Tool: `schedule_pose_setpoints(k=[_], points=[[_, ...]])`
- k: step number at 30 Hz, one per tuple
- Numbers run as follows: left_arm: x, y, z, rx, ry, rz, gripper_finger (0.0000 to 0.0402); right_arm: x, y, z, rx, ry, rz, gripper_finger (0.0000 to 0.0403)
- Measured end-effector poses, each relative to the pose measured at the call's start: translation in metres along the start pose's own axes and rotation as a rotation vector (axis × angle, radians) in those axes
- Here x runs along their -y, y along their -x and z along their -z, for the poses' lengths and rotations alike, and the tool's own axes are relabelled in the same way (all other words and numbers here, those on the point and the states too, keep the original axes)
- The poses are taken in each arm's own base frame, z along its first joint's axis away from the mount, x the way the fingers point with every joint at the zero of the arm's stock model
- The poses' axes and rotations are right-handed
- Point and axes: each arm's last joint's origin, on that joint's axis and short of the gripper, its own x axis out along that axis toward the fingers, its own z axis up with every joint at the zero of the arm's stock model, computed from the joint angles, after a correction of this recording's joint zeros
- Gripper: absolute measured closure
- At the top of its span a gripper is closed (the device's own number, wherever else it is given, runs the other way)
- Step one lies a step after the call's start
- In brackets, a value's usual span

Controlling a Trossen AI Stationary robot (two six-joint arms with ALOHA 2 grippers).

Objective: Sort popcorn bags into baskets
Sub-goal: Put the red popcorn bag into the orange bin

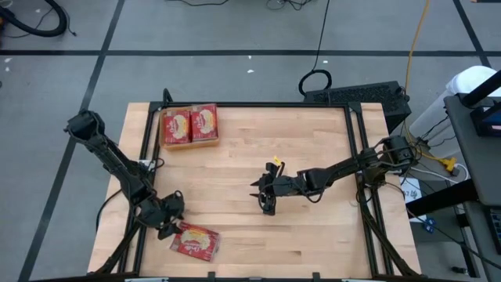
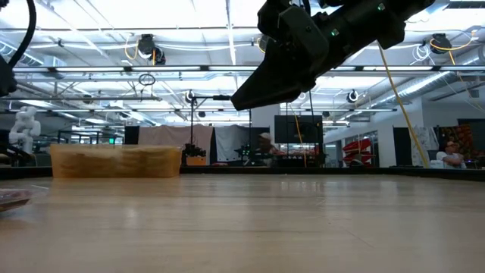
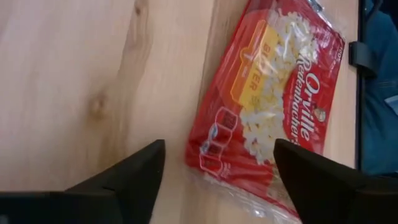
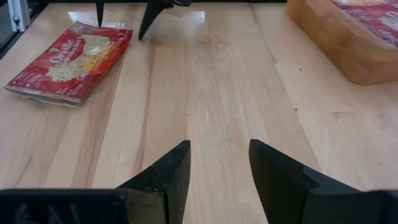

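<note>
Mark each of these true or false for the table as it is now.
1. One popcorn bag lies on the bare table. True.
2. The left tool grips that bag. False: its fingers are open, with the bag lying flat beneath them.
3. The orange basket is empty. False: it holds red bags side by side.
4. The right tool holds nothing. True.
5. The basket sits beside the right tool. False: it stands at the far left corner.

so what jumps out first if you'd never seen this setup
A flat red popcorn packet lies alone near the table's front left corner, with the open left gripper poised right over it. At the back left, a shallow orange bin already holds red packets, and the empty right gripper hovers mid-table.
</note>
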Motion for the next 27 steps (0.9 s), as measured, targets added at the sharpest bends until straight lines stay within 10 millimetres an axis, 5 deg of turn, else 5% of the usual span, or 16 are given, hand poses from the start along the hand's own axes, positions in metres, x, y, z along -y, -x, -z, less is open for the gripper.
schedule_pose_setpoints(k=[14, 21, 27], points=[[0.004, 0.0, 0.004, -0.008, 0.004, 0.037, 0.0379, 0.0, 0.0, 0.0, 0.0, 0.021, -0.004, 0.0245], [0.006, 0.0, -0.009, 0.132, -0.082, 0.043, 0.0398, 0.0, 0.0, -0.001, 0.009, 0.005, -0.002, 0.0245], [-0.002, 0.001, -0.025, 0.252, -0.139, -0.036, 0.0399, 0.002, -0.001, -0.009, 0.066, -0.298, -0.085, 0.0236]])
